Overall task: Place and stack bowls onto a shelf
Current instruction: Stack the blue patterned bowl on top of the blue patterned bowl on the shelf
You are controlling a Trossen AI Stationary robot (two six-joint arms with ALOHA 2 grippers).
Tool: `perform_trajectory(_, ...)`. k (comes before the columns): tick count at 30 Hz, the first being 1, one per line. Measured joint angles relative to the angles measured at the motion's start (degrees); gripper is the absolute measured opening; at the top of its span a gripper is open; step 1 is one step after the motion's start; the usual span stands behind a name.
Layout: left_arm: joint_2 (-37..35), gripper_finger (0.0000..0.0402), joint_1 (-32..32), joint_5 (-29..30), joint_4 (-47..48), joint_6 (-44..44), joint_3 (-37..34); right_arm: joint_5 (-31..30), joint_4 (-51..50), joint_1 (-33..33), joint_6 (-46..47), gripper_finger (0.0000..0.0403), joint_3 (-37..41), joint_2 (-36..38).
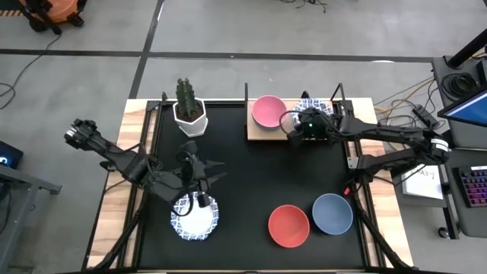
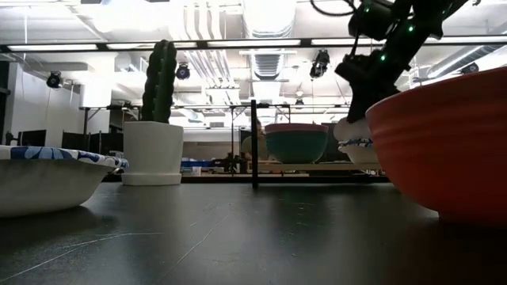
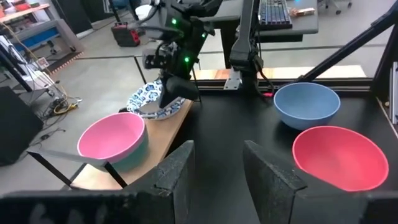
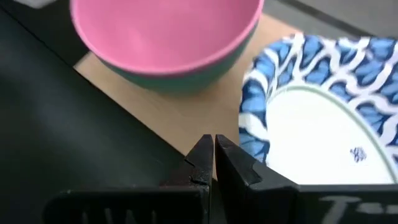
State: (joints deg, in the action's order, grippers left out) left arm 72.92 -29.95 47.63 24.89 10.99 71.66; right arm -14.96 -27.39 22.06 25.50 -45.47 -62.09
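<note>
Right gripper (image 4: 214, 163) — fingers nearly closed, empty — at shelf (image 1: 261, 131) front edge, patterned bowl (image 4: 323, 124) at 2 o'clock. Left gripper (image 3: 217, 168) — wide apart — over table centre-left.

— How is the light where I'm working?

— Even and bright from above. In my low view, long ceiling light strips (image 2: 238, 43) glare white, and the dull black tabletop (image 2: 261, 229) shows scratches in pale streaks.

— Any blur?

— Yes. The big red plastic bowl (image 2: 451, 142) looms soft at that view's edge, and in my right wrist view the pink round bowl (image 4: 165, 34) is out of focus.

— Shadows?

— Faint ones only.
</note>
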Motion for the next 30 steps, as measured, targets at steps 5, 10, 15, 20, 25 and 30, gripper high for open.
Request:
perform_trajectory(5, -0.32, 0.0120, 0.02, 0.01, -0.17, -0.11, -1.50, 0.26, 0.15, -0.04, 0.62, 0.0009, -0.40, -0.58)
perform_trajectory(10, -0.32, 0.0120, 0.02, 0.00, 0.02, -0.08, -1.80, -0.02, 0.30, -0.04, 0.65, 0.0009, -1.93, 1.73)
perform_trajectory(15, -0.32, 0.0120, 0.02, 0.00, 0.04, -1.59, -1.73, -2.51, 0.26, -0.02, 0.53, 0.0009, -1.51, 2.33)
perform_trajectory(20, -0.23, 0.0120, 0.07, 0.00, 0.04, -1.91, -1.73, -3.08, -0.04, 0.39, 0.93, 0.0008, 0.82, -0.07)
perform_trajectory(25, -0.10, 0.0120, 0.06, 0.00, 0.02, -1.31, -1.73, -2.99, 0.19, 0.64, 0.94, 0.0009, 1.18, -2.24)
perform_trajectory(30, -0.10, 0.0120, 0.04, -0.02, 0.02, -0.32, -1.73, -2.62, 0.63, 0.57, 0.94, 0.0009, 0.20, -0.55)
